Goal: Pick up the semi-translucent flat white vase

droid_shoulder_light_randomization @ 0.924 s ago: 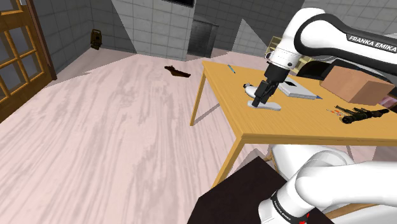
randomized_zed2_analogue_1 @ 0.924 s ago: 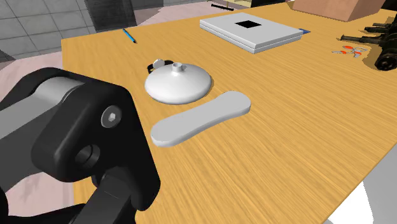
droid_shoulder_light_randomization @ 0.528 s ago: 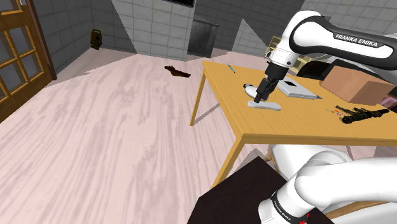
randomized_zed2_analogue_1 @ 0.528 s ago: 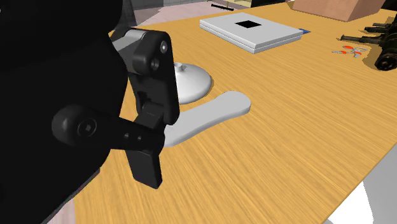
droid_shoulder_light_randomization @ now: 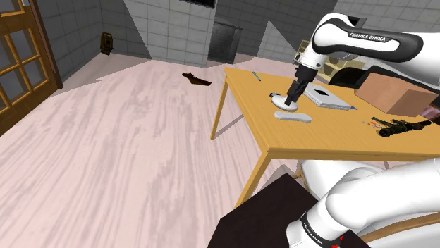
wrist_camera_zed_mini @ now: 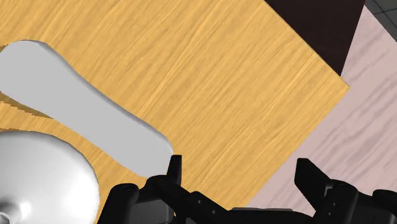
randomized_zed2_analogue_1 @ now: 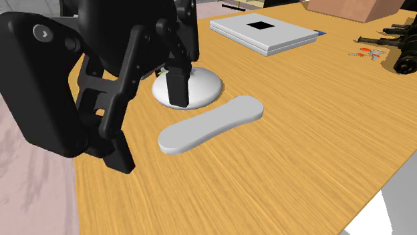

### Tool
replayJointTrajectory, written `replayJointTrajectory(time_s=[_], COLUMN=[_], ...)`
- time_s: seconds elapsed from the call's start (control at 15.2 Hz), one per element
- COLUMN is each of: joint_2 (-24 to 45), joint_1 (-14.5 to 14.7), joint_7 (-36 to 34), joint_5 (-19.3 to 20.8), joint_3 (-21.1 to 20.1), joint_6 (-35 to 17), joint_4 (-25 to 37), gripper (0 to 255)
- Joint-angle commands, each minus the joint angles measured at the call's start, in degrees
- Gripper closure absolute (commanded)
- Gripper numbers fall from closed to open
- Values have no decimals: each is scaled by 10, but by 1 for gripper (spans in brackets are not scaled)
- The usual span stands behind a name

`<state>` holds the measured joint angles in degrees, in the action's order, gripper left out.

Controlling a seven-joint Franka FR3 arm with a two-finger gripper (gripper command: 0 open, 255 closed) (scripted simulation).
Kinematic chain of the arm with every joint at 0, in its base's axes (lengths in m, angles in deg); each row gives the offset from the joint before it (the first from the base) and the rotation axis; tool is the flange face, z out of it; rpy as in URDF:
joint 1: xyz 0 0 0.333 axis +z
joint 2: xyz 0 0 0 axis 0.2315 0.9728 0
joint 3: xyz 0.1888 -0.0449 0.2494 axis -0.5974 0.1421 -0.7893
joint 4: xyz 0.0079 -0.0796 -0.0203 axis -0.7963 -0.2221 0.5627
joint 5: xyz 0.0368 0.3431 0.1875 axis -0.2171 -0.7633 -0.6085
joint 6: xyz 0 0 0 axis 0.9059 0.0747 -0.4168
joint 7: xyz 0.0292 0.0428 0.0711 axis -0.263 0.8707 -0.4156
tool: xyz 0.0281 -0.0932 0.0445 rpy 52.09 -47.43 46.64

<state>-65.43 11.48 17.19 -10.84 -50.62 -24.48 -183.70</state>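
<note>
- Position: the vase (randomized_zed2_analogue_1: pixel 204 83), a low white dome with a small neck on top, sits on the wooden table (randomized_zed2_analogue_1: pixel 307 153). It lies just behind a flat, elongated pale grey piece (randomized_zed2_analogue_1: pixel 212 124).
- Hand: the black gripper (randomized_zed2_analogue_1: pixel 148 119) stands over the side of the vase toward the second exterior view's left. Its fingers are spread well apart and hold nothing.
- Fingers: one finger (randomized_zed2_analogue_1: pixel 177 88) comes down in front of the dome, and whether it touches the vase cannot be told. The other finger is over bare table, nearer the table's edge.
- Wrist view: the vase (wrist_camera_zed_mini: pixel 38 184) lies outside the gap, beyond one finger and close beside the pale grey piece (wrist_camera_zed_mini: pixel 83 111). Bare wood grain shows between the fingers.
- Shoulder view: the gripper (droid_shoulder_light_randomization: pixel 291 100) hangs at the vase, and the pale grey piece (droid_shoulder_light_randomization: pixel 292 117) lies just nearer the stand.
- Writing: "FRANKA EMIKA" reads in white letters on the dark band of the arm (droid_shoulder_light_randomization: pixel 367 41).
- Other items on the table: a flat white box (randomized_zed2_analogue_1: pixel 264 33) with a black square on its lid, a cardboard box (droid_shoulder_light_randomization: pixel 395 95) and a dark tool (randomized_zed2_analogue_1: pixel 404 60).
- Change in the shoulder view: 0.9 s ago the hand hung over the pale grey piece, and it has since shifted across to the vase.
- Change in the second exterior view: 0.9 s ago the hand's bulk sat at the lower left, and its fingers now stand by the dome.
- Unchanged: the vase and the pale grey piece lie where they lay before.
</note>
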Motion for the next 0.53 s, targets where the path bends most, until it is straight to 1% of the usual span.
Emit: replayJointTrajectory(time_s=[0.0, 0.26, 0.46], joint_2=[41, 115, 176], joint_1=[-2, -6, -11], joint_7=[31, 89, 133], joint_5=[5, 5, -3], joint_3=[21, 57, 82], joint_6=[-11, -19, -21], joint_4=[30, 97, 155], gripper=[0, 0, 0])
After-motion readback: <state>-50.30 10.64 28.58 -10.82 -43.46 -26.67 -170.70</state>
